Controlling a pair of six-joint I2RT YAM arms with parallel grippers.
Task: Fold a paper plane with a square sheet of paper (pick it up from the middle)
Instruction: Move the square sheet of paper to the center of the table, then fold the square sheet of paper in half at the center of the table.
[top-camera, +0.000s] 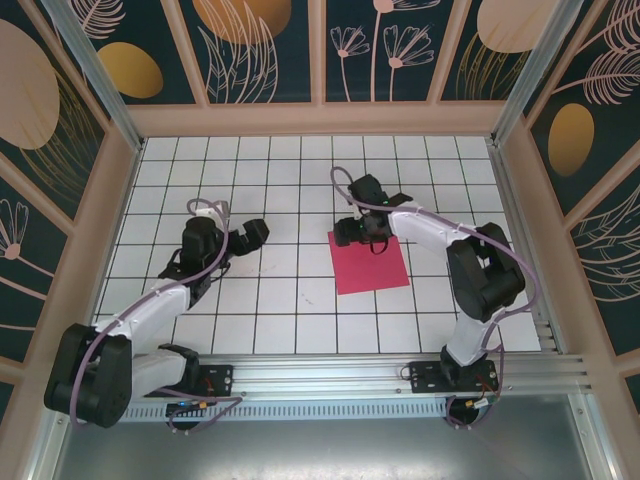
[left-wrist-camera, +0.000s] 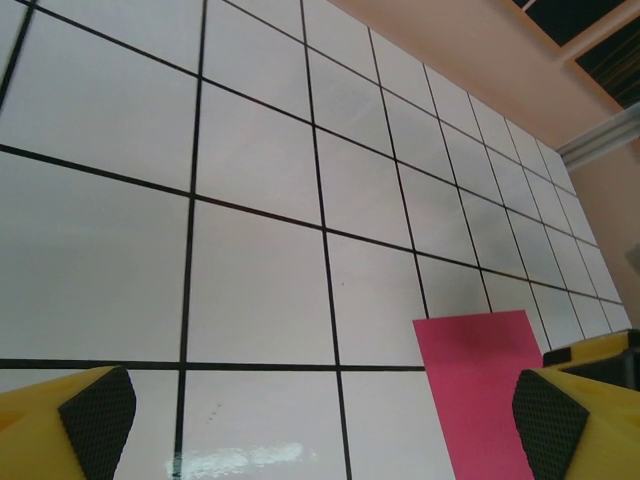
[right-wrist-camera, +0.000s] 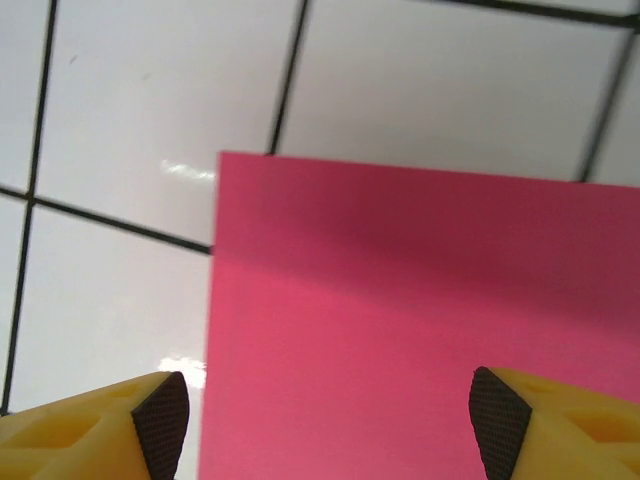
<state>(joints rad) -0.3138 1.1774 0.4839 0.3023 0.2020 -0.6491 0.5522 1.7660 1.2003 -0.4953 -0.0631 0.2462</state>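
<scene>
One square sheet of paper (top-camera: 370, 265) lies flat on the tiled table (top-camera: 270, 320), right of centre. The right gripper (right-wrist-camera: 325, 425) is poised at its far left corner, jaws wide and empty, apparently ready to grasp it. The left gripper (top-camera: 252, 234), equally wide and empty, stands well apart to the left. Two grippers, one sheet.

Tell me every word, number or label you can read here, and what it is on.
None: there is no readable text anywhere.
The square sheet of paper is plain pink, the table bears only grid lines, and the wall panels show only plant patterns.
Coloured parts at the left arm's base: too small to read.
</scene>
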